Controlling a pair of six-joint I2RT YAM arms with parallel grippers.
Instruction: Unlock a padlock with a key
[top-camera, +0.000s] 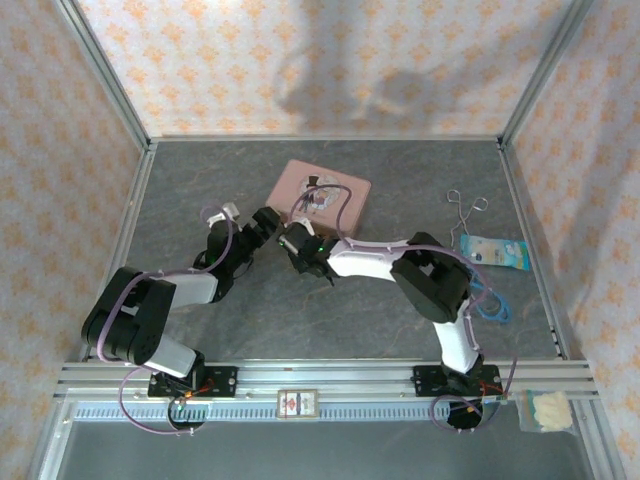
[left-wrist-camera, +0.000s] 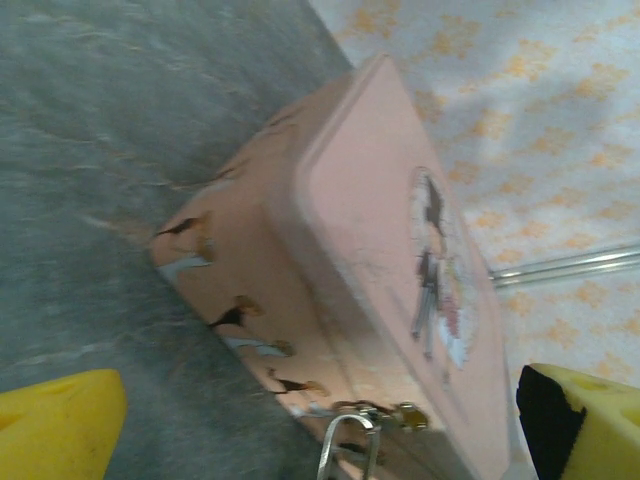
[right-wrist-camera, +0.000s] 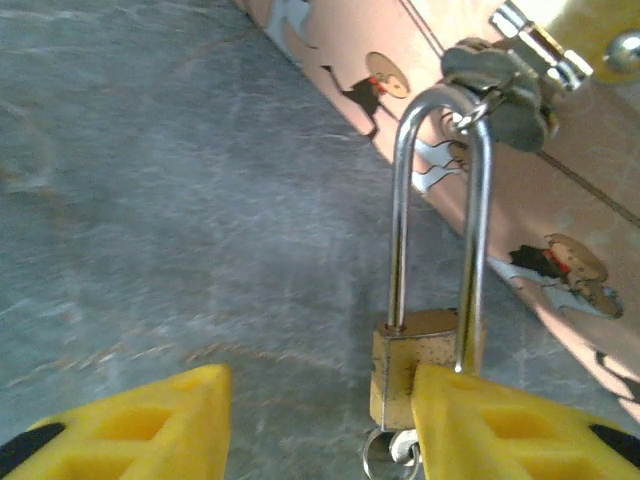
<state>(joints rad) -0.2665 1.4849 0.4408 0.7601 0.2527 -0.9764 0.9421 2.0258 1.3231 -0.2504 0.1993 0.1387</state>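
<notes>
The right pincer (right-wrist-camera: 320, 400) stood part-open, gripping nothing. The padlock (right-wrist-camera: 415, 350), hooked through the pink tin's (right-wrist-camera: 560, 190) hasp (right-wrist-camera: 497, 78), lay between its fingers, close against one, with the key (right-wrist-camera: 388, 455) under the body. The left pincer (left-wrist-camera: 315, 420) gaped wide, facing the tin.

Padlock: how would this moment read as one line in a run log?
padlock: hangs on hasp of pink tin | key: at its underside | right fingers: open, by padlock | left fingers: open, near tin

brassy padlock (right-wrist-camera: 396, 372) (shiny metal shackle (right-wrist-camera: 401, 200)), matt table (right-wrist-camera: 150, 200)
</notes>
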